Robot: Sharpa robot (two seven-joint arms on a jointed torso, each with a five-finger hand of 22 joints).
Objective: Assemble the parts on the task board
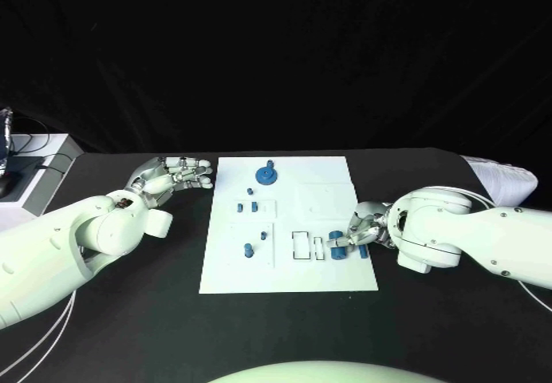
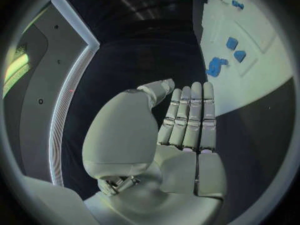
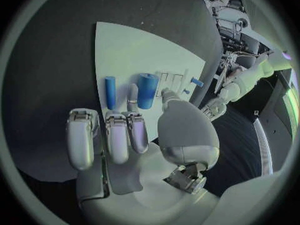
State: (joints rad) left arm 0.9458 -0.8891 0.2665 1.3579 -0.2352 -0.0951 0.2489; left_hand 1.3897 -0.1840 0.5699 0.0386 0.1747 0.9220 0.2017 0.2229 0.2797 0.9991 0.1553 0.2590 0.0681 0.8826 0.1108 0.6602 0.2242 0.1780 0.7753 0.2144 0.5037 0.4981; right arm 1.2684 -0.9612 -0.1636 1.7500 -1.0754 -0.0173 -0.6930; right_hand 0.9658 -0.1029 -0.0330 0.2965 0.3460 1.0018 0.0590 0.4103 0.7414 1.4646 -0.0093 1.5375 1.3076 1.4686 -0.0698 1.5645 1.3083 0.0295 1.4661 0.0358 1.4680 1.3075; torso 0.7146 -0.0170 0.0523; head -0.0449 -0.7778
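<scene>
The right robot hand [image 1: 362, 227] rests over the task board's [image 1: 317, 275] right edge, near its front right corner; its silver fingers [image 3: 119, 135] are bent at two smooth blue cylinders, a thick one [image 3: 147, 90], between thumb and a finger, and a thinner one [image 3: 110, 92], and whether any fingertip touches them cannot be told; it grips nothing that shows. The left robot hand [image 1: 172, 175] is raised above the bench [image 1: 138, 319] just beside the board's left edge, toward the far left corner, fingers [image 2: 190, 115] extended together, thumb apart, holding nothing. The board is a flat white rectangular plate at the middle of the bench, marked with thin outlined rectangles. Small blue parts lie across it: a round, disc-like piece with a knob [image 1: 267, 173] near the far edge, short pegs [image 1: 246, 207] left of centre, and a longer rounded piece [image 1: 247, 251] toward the front left. The bench surface is matte black. Black cloth [image 1: 299, 72] hangs behind the far edge. At the bench's far right corner sits a pale folded item [image 1: 506, 175], and at the far left a white box-like object [image 1: 41, 163].
</scene>
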